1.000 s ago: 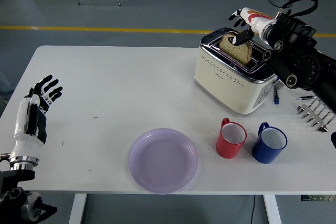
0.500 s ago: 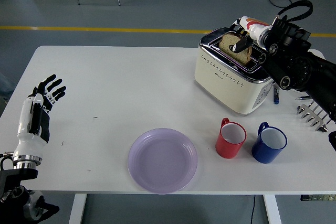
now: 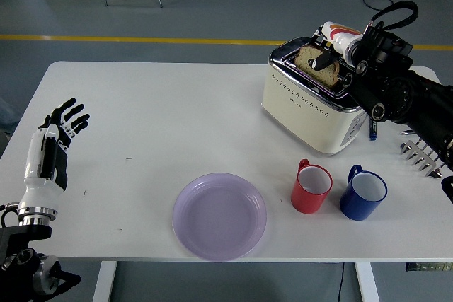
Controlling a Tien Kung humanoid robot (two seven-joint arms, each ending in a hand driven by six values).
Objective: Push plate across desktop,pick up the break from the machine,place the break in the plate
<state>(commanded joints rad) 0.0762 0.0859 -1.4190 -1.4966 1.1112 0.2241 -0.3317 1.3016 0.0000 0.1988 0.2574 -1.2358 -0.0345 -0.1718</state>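
Note:
A slice of bread (image 3: 315, 64) stands in the slot of a cream toaster (image 3: 308, 104) at the back right of the white table. My right hand (image 3: 327, 59) reaches over the toaster top. Its thumb lies on the front of the slice and the other fingers are behind it, pinching it. The slice still sits in the slot. A translucent purple plate (image 3: 220, 216) lies near the front edge at the middle, empty. My left hand (image 3: 66, 119) is raised at the table's left edge, fingers spread, holding nothing.
A red mug (image 3: 311, 188) and a blue mug (image 3: 362, 193) stand side by side between the plate and the toaster's right end. A metal rack (image 3: 425, 155) and a blue pen (image 3: 372, 127) lie at the far right.
My right hand has come down from above the toaster and closed its fingers around the top of the bread slice. The left hand has barely shifted.

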